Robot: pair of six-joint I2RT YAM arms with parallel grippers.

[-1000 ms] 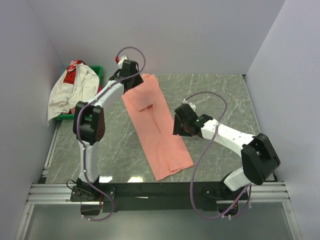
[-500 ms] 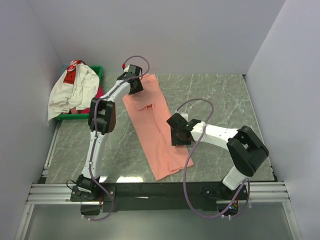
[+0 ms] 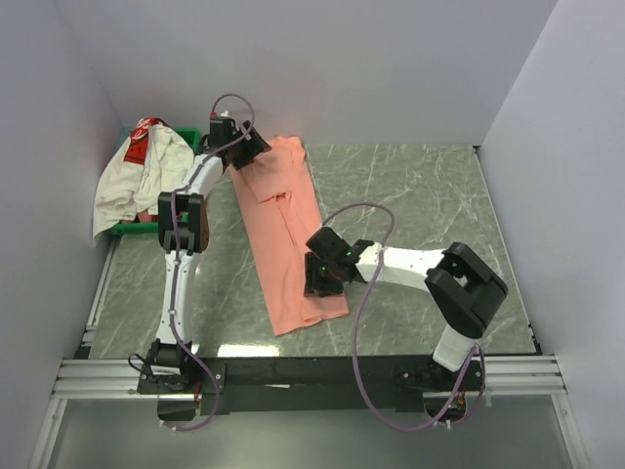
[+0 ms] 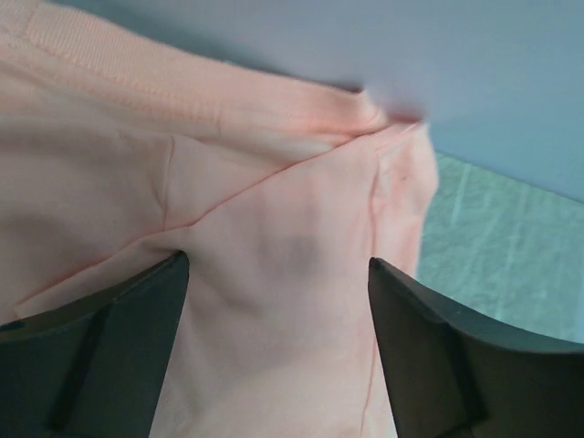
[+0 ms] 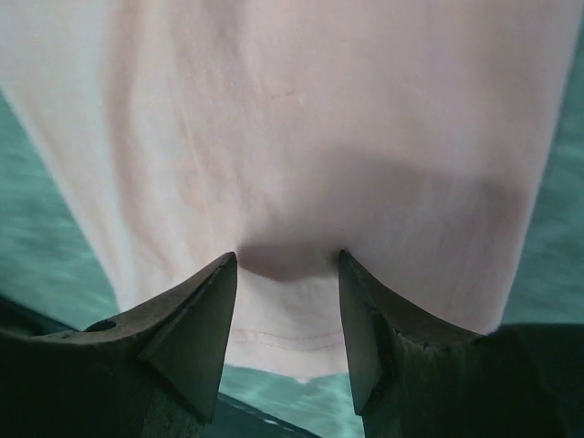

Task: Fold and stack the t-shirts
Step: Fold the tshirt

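Here the left end effector (image 4: 274, 263) stands released, its two dark fingers spread wide above the far end of the long, folded salmon-pink cotton t-shirt (image 3: 288, 234). The cloth lies flat beneath and between them, with a stitched hem just beyond the fingertips and the plain grey wall (image 3: 322, 68) right behind that. To that end effector's left, close by, the crumpled white t-shirt with a red printed patch (image 3: 146, 181) hangs over the green plastic tray (image 3: 187, 135). The left arm runs along the tray's edge.

The right end effector (image 5: 286, 260) is half open over the salmon shirt's near end, with a dark crease of cloth between its fingertips and the hem just behind them. Grey-green marbled bench (image 3: 420, 195) shows on either side of it. Its lilac cable (image 3: 356, 293) loops down just right of the shirt's near corner.
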